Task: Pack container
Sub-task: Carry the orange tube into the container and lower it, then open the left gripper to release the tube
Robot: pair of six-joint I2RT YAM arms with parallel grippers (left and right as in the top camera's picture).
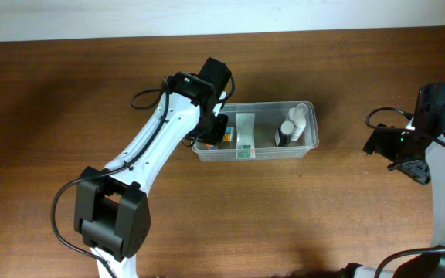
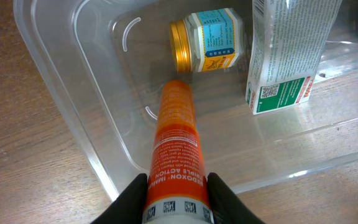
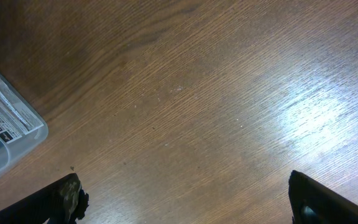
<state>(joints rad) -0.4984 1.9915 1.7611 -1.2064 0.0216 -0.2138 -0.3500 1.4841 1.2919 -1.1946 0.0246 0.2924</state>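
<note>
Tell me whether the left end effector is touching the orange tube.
Touching. The left wrist view shows the left end effector clamped on the orange tube, both fingers pressed against its sides with no gap.

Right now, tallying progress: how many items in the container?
5: orange tube, gold-lidded jar at left end; white-green box middle; dark bottle, white bottle at right end. More possibly hidden.

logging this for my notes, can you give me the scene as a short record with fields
left gripper: shut on an orange tube, its far end inside the container
right gripper: open, over bare table beside the container
already in container: gold-lidded jar, white and green box, dark bottle, white bottle
</note>
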